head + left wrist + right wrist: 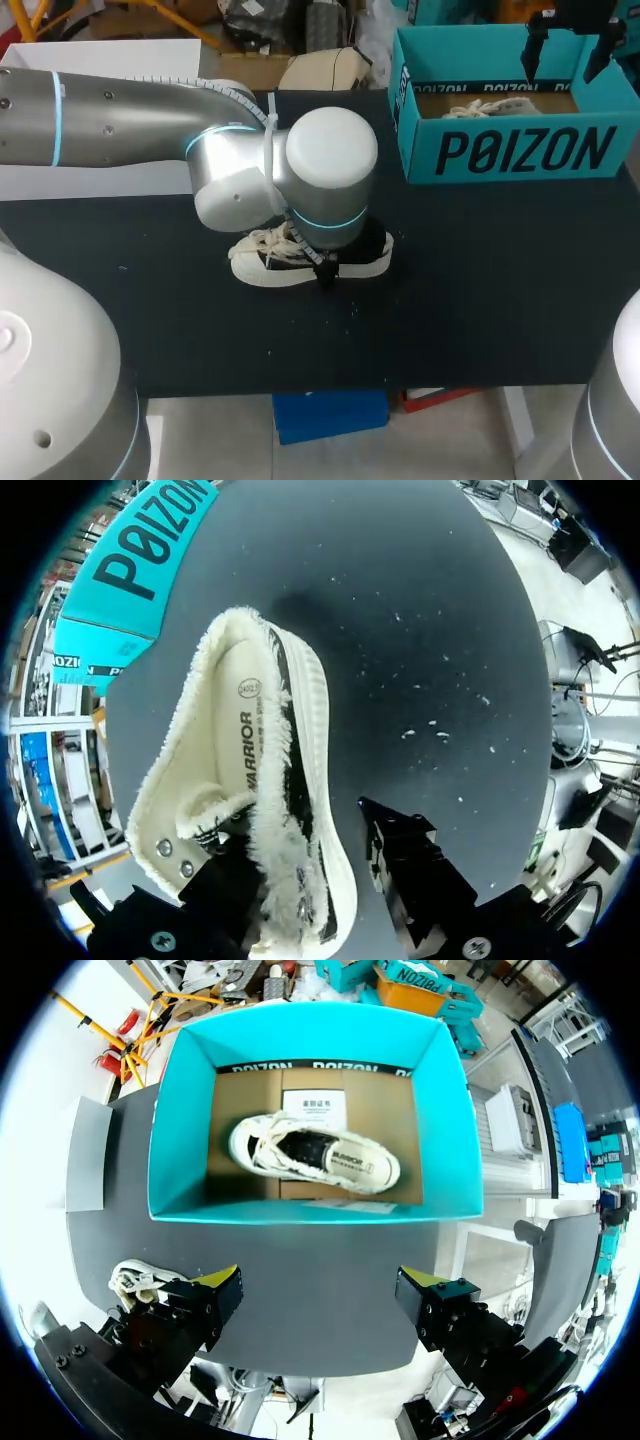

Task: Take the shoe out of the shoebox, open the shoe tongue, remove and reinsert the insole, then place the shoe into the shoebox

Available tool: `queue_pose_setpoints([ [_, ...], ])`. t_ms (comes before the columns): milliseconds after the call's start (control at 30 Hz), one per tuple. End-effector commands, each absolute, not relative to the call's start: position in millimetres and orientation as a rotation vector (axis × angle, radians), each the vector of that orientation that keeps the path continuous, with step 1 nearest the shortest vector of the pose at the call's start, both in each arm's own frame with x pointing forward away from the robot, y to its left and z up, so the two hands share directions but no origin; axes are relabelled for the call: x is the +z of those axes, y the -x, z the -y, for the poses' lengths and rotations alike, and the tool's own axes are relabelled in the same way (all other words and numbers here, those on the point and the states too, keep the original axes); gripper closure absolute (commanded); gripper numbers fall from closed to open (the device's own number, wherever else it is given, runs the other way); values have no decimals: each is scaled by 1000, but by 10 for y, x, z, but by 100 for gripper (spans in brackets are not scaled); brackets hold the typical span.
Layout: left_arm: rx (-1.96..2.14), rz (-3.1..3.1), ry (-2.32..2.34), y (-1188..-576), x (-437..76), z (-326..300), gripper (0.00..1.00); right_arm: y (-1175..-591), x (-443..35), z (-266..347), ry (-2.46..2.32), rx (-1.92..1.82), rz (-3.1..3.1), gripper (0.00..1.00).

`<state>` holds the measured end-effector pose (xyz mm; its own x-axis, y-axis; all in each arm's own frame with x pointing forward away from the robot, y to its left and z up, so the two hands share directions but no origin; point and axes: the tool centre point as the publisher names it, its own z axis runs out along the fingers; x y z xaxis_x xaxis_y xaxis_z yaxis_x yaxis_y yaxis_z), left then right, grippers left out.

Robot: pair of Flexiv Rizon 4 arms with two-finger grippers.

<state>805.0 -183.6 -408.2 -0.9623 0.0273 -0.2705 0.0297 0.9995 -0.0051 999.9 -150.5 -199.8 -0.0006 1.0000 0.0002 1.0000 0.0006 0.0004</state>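
Head view: the left arm [120,115] is seen entering from the left and ending over the middle of the black table [500,300], where the shoe [265,262] lies on its sole, laces toward the left, well apart from the shoebox [510,150]. The teal shoebox stands open at the far right of the table, with a second shoe [490,105] lying inside it. The right gripper [568,50] is held above the box. Left wrist view: the shoe [250,780] is shown from above – cream fleece lining, white sole, the insole [240,730] lying flat inside. The left gripper [310,835] is placed astride the shoe's side wall; one black finger is set against the fleece collar on the inner side, while the other finger [400,855] stands outside the sole with bare table showing between them, so the jaws are recorded as parted and nothing is gripped. Right wrist view: the right gripper [320,1285] is spread wide, nothing between its yellow-tipped fingers [425,1280]. Ahead of it the shoebox [180,1130] is looked into directly – the second shoe [315,1155] lies on the cardboard floor, roughly central. The laces of the shoe [135,1280] on the table are visible just beside one finger.
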Motion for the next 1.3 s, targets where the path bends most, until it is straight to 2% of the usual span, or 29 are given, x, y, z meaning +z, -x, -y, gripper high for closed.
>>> queue_pose_setpoints([
  [33, -223, -2903, -57, -7978, -3585, 1598, 0, -10000, -1999, 1505, -2221, 1, -2222, 0],
  [300, -532, -2914, -10, -7787, -2905, 1411, 0, -10000, -1999, 1505, -2221, 1, -2222, 0],
  [533, -817, -2883, -127, -7694, -2592, 1067, 0, -10000, -1999, 1505, -2221, 1, -2222, 0],
  [933, -987, -2865, -18, -7684, -2634, 208, 0, -10000, -1999, 1505, -2221, 1, -2222, 0],
  [1300, -972, -2873, -43, -7685, -2721, -108, 0, -10000, -1999, 1505, -2221, 1, -2222, 0],
])
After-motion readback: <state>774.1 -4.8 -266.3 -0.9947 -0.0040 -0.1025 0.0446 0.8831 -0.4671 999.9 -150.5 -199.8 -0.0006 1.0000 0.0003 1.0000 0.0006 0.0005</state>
